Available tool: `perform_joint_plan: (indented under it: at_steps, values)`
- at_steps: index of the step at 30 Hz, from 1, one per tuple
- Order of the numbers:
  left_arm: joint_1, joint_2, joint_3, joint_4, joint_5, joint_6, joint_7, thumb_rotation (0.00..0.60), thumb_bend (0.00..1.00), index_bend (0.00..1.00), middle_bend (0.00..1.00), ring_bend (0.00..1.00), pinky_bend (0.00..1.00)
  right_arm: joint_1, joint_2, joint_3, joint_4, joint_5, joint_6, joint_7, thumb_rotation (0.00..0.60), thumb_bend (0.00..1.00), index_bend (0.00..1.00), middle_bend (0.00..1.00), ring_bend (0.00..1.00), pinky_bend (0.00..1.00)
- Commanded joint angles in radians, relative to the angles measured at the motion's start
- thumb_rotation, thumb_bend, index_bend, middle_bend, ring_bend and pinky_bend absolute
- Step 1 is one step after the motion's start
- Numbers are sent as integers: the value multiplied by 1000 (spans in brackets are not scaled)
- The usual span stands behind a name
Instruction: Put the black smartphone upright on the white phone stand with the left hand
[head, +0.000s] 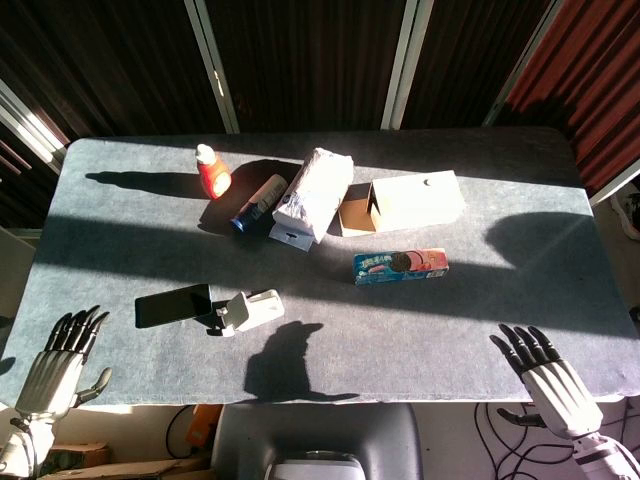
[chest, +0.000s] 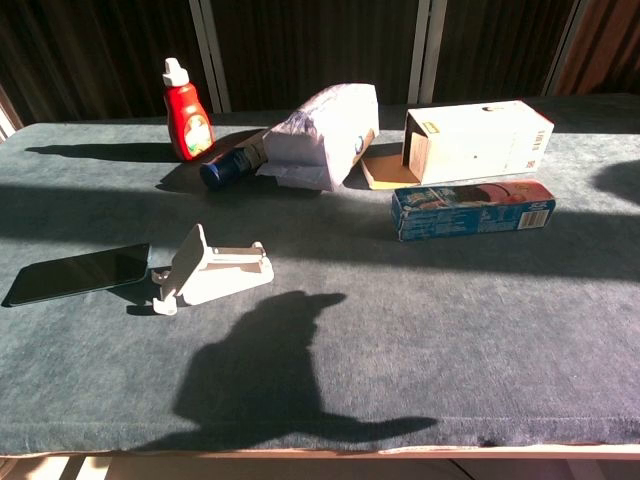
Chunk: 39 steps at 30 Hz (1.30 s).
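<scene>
Black smartphone lies flat, long axis pointing at the white phone stand just beside it; the left hand, fingers spread and empty, hovers nearer than the right.

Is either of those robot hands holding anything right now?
No. The left hand and right hand are both open and empty; the black smartphone lies flat on the table.
</scene>
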Motion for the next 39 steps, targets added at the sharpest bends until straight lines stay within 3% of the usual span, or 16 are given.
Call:
perform_joint_plan:
  at_steps: [1, 3, 6, 14, 18, 24, 30, 39]
  values:
    - [-27, -16, 9, 8, 42, -31, -114, 600, 304, 0, 0, 0, 0, 0, 3, -1, 0, -2, 0, 5, 600, 235, 0, 0, 0, 0]
    - [-67, -26, -3, 10, 25, -102, -107, 600, 299, 0, 0, 0, 0, 0, 3, -1, 3, 3, -2, 6, 600, 234, 0, 0, 0, 0]
    - [-143, -30, -45, -21, -74, -256, 29, 600, 296, 0, 0, 0, 0, 3, 1, -1, 4, 4, -11, 2, 600, 234, 0, 0, 0, 0]
    - [-313, -119, -186, -59, -467, -465, 423, 600, 305, 0, 0, 0, 0, 13, -7, -4, -1, 2, -37, -17, 600, 234, 0, 0, 0, 0]
    - [-386, -166, -213, -21, -613, -497, 547, 600, 309, 0, 5, 0, 6, 19, -10, -3, -4, 6, -52, -26, 600, 234, 0, 0, 0, 0]
    - [-497, -208, -201, 8, -876, -501, 783, 600, 323, 0, 8, 0, 6, 24, -12, -3, -6, 12, -64, -33, 600, 234, 0, 0, 0, 0]
    - [-562, -237, -181, -18, -1027, -460, 885, 600, 322, 0, 22, 0, 15, 25, -12, -5, -8, 10, -65, -36, 600, 234, 0, 0, 0, 0]
    - [-639, -310, -183, 3, -1151, -402, 938, 600, 307, 0, 115, 6, 62, 27, -12, -8, -7, 7, -67, -37, 600, 234, 0, 0, 0, 0]
